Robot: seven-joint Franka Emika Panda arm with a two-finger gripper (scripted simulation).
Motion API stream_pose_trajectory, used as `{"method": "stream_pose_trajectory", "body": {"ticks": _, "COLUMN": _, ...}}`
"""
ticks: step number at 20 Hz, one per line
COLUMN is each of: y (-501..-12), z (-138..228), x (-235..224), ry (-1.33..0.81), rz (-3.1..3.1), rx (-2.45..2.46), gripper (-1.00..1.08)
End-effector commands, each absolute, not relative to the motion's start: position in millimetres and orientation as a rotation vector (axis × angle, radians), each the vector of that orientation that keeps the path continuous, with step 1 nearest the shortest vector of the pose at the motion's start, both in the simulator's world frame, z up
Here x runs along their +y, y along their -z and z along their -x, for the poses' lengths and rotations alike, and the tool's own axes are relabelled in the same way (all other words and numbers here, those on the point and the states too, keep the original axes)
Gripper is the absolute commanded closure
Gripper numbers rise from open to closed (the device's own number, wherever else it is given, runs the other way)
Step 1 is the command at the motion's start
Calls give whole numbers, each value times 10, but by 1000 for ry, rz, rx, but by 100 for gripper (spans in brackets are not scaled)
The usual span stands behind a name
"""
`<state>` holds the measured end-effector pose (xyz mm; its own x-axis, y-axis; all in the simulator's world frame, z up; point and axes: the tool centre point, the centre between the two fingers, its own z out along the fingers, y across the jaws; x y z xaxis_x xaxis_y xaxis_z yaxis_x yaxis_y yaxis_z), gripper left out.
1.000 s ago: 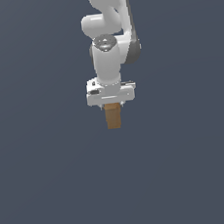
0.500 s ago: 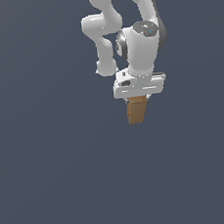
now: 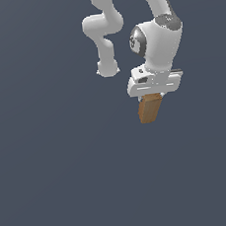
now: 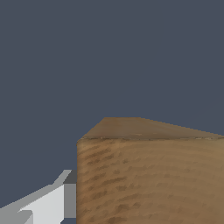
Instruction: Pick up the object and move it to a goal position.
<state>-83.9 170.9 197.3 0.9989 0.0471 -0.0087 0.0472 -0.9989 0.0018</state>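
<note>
The object (image 3: 150, 109) is a small orange-brown wooden block, taller than wide, hanging slightly tilted under the white arm at the exterior view's upper right. My gripper (image 3: 152, 96) is shut on the block's upper end, so the fingers are mostly hidden behind the white hand body. In the wrist view the object (image 4: 148, 179) fills much of the picture, its wood grain close to the camera, with one white finger (image 4: 43, 203) pressed against its side.
A plain dark grey-blue background surrounds the arm in both views. The arm's white links (image 3: 106, 31) curve above the hand. No goal marker or other object shows.
The arm has swung toward the exterior view's right with the block held, and the hand and block have tilted a little more.
</note>
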Motion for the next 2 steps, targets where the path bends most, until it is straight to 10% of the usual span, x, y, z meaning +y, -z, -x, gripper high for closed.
{"method": "stream_pose_trajectory", "body": {"ticks": 1, "y": -2023, "z": 805, "x": 1745, "ry": 0, "rz": -3141, "rx": 71, "gripper": 108}}
{"method": "stream_pose_trajectory", "body": {"ticks": 2, "y": -2023, "z": 804, "x": 1746, "ry": 0, "rz": -3141, "rx": 71, "gripper": 108}}
